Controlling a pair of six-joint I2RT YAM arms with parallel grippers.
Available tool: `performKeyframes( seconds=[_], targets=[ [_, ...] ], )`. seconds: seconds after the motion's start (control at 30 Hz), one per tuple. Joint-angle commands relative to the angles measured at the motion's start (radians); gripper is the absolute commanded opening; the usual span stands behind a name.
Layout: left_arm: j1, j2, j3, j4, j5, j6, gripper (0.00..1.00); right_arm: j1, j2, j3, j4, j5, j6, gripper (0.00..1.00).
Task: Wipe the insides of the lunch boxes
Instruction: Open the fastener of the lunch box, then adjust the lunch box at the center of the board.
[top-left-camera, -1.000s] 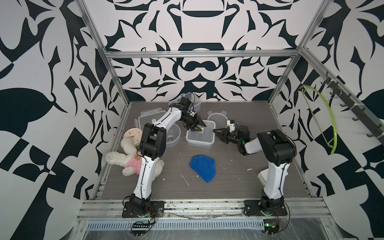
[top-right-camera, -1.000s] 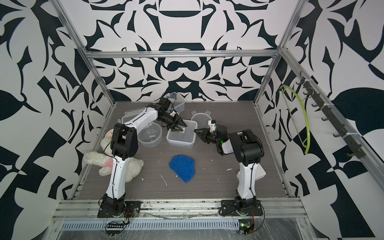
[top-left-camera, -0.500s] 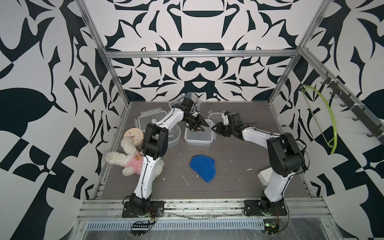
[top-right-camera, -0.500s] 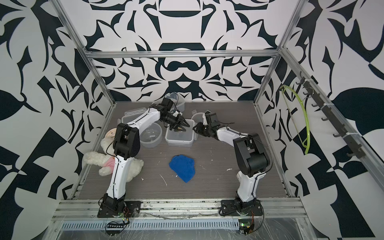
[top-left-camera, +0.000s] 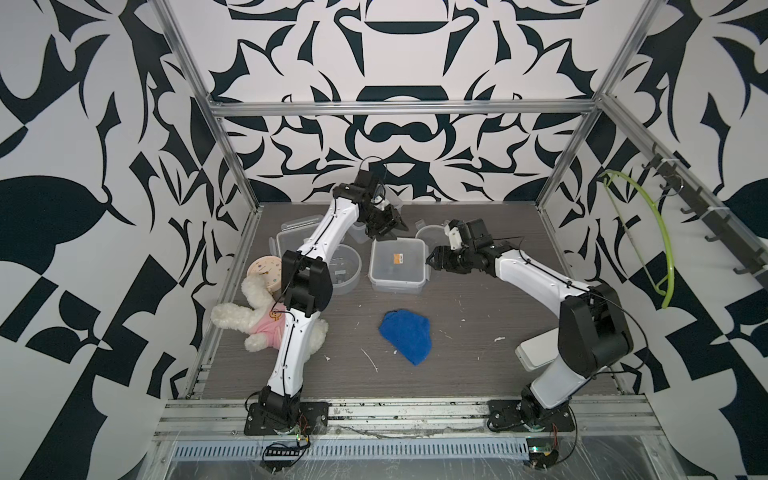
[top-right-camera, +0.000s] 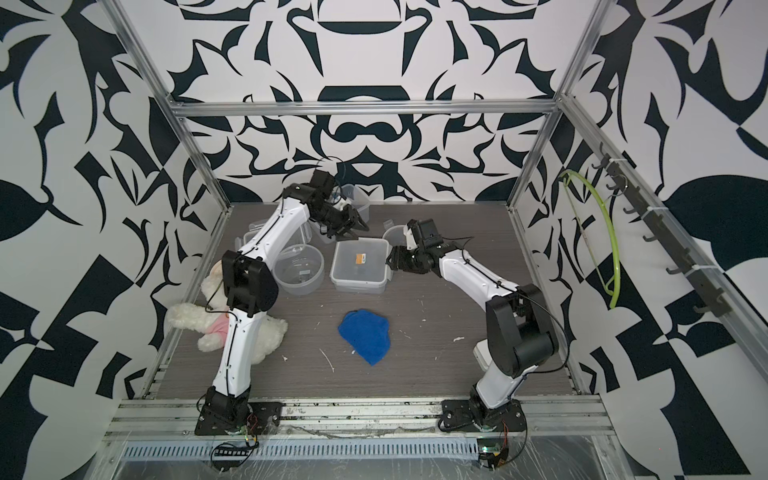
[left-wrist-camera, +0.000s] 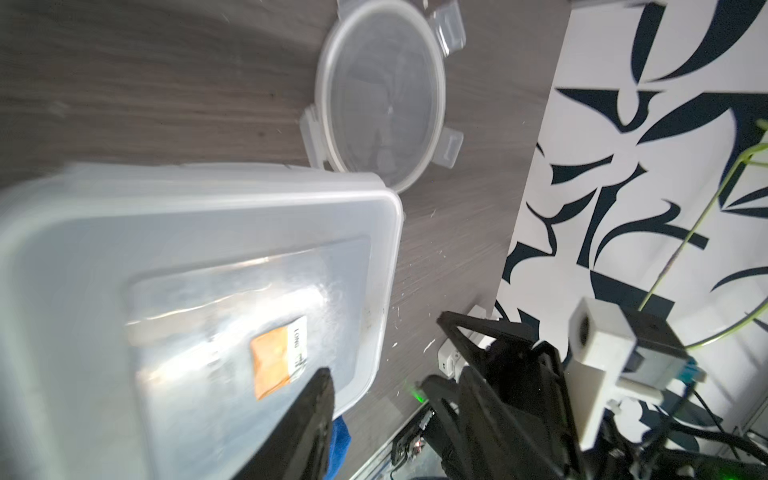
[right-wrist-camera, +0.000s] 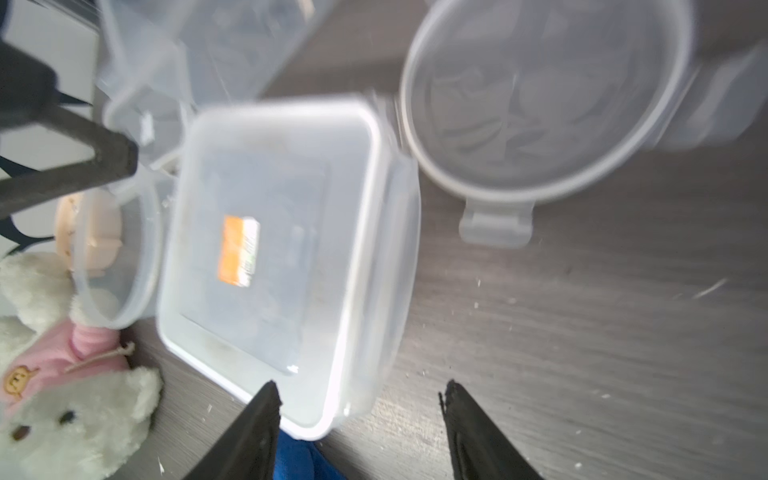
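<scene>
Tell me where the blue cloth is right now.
In both top views the blue cloth lies on the table, mid-width, just in front of the square orange-stickered lunch box, with the plush toy off to its left.

A crumpled blue cloth (top-left-camera: 406, 336) lies in the middle of the grey wooden table (top-left-camera: 457, 374). A fluffy white soft toy in a pink shirt (top-left-camera: 266, 328) lies at the left edge, with a round beige clock (top-left-camera: 264, 272) just beside its head. A flat white box (top-left-camera: 534, 352) sits on the right side. A thin green hoop (top-left-camera: 654, 232) hangs from a hook on the right wall. Little white crumbs dot the table.
</scene>
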Motion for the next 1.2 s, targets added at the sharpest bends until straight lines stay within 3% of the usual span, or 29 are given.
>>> performKeyframes(
  seconds=[0.0, 0.33, 0.43, 0.57, 0.77, 0.97, 1.17],
  targets=[
    [0.059, -0.094, -0.105, -0.035, -0.062, 0.019, 0.55, -0.001, 0.032, 0.138, -0.043, 0.054, -0.083, 0.63],
    [0.023, -0.327, -0.637, 0.028, 0.021, 0.084, 0.49, -0.001, 0.525, 0.676, -0.048, -0.043, -0.192, 0.66],
    [-0.002, -0.373, -0.735, 0.026, 0.055, 0.099, 0.49, -0.001, 0.653, 0.824, -0.085, -0.045, -0.191, 0.66],
    [-0.054, -0.368, -0.788, 0.026, 0.044, 0.099, 0.5, -0.001, 0.734, 0.873, -0.079, -0.084, -0.153, 0.64],
    [-0.056, -0.266, -0.687, 0.033, 0.004, 0.077, 0.51, -0.001, 0.583, 0.615, 0.006, -0.112, -0.179, 0.6],
    [-0.051, -0.126, -0.48, -0.028, -0.052, 0.103, 0.51, -0.004, 0.33, 0.236, 0.061, -0.001, -0.205, 0.59],
    [-0.054, 0.029, -0.247, -0.011, -0.026, 0.066, 0.51, -0.01, 0.146, -0.026, 0.14, -0.081, -0.121, 0.58]
  ],
)
